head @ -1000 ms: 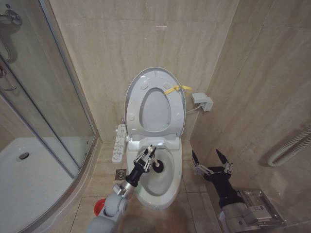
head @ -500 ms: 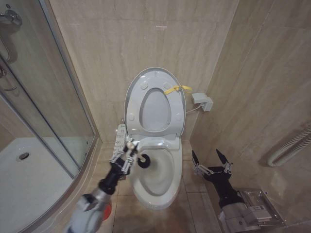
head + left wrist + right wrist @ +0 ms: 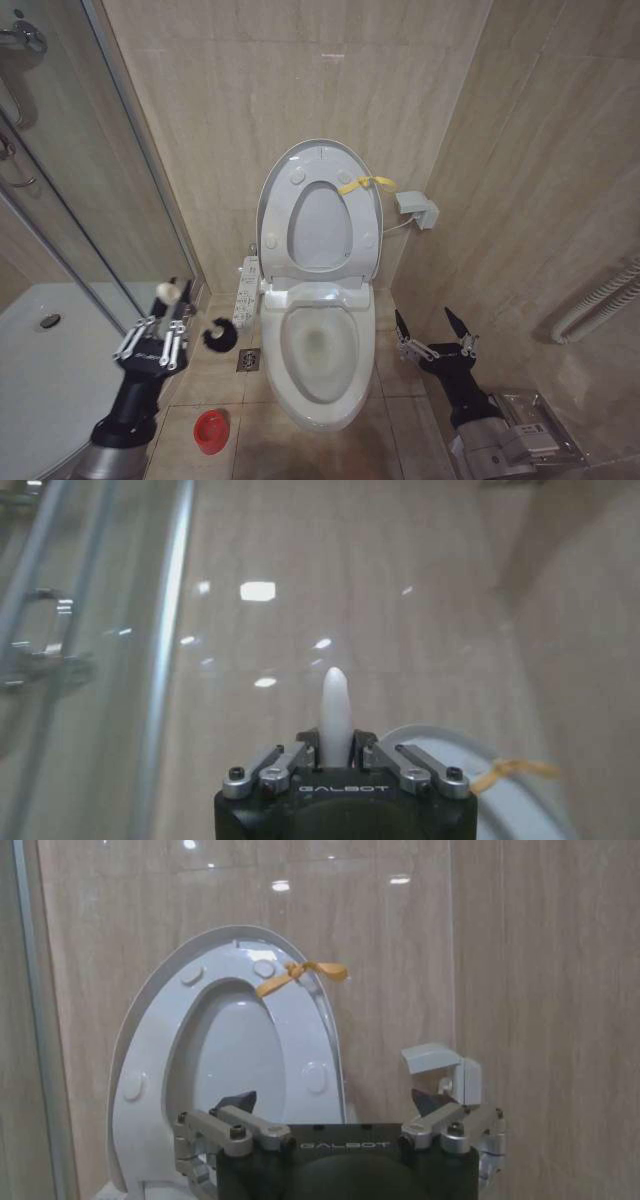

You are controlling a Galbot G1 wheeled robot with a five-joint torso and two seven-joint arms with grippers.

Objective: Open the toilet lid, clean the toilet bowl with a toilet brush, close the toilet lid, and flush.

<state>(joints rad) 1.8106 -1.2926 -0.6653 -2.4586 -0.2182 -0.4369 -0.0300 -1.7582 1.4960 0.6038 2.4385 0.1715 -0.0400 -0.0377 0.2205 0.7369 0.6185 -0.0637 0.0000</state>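
Note:
The toilet lid (image 3: 320, 225) stands raised against the wall with the ring seat up in front of it; a yellow tag (image 3: 365, 184) hangs at its rim. The toilet bowl (image 3: 318, 350) lies open with a little water at its bottom. My left gripper (image 3: 155, 335) is left of the toilet, beside the shower glass, shut on the toilet brush: its dark head (image 3: 220, 335) hangs over the floor, and the white handle (image 3: 333, 705) pokes out between the fingers. My right gripper (image 3: 424, 318) waits open to the right of the bowl, facing the lid (image 3: 235, 1057).
A red holder cup (image 3: 211, 429) stands on the floor tiles left of the bowl. The curved glass shower enclosure (image 3: 90, 200) closes off the left. A control panel (image 3: 244, 295) and a floor drain (image 3: 248, 358) lie beside the toilet. A wall box (image 3: 415, 208) and a white pipe (image 3: 600, 300) are to the right.
My left arm lifted the brush out of the bowl and swung it left, to beside the shower glass. The right arm has stayed still.

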